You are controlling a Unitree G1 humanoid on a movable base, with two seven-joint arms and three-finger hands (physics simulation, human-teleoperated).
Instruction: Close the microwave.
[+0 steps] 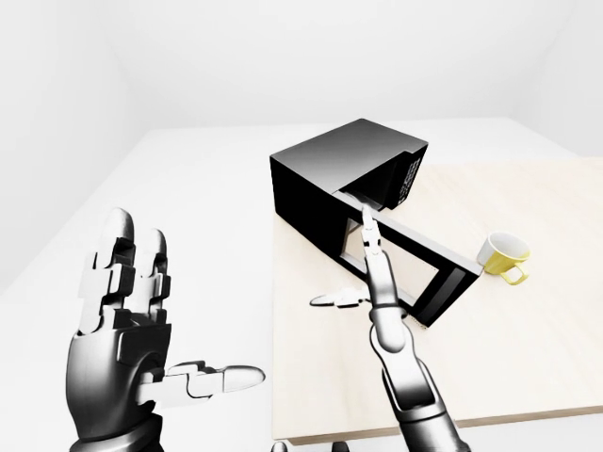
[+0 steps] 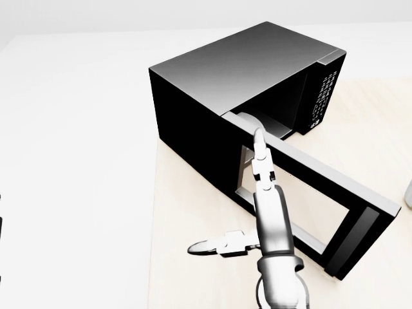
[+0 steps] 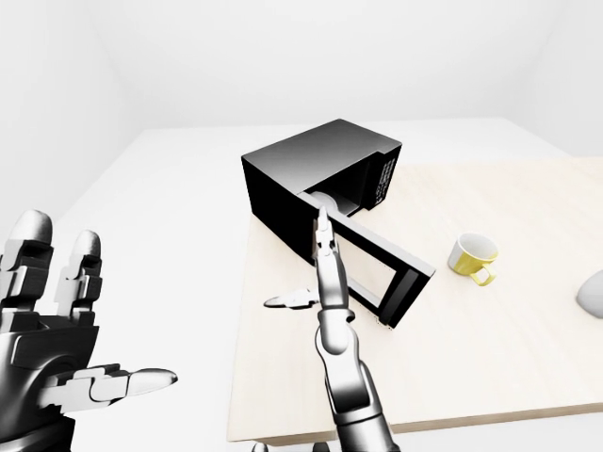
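While the microwave [image 1: 349,174] sits on the table [image 1: 528,348] with its door [image 1: 415,259] swung wide, the left-eye view shows the right hand [image 1: 363,273] open, fingers straight and reaching up over the door, thumb out to the side; the left hand [image 1: 132,320] is open too, far off to the left. In the head view, the fingertips [image 2: 259,143] lie over the door's top edge. In the right-eye view, a yellow cup [image 3: 473,258] stands right of that hand
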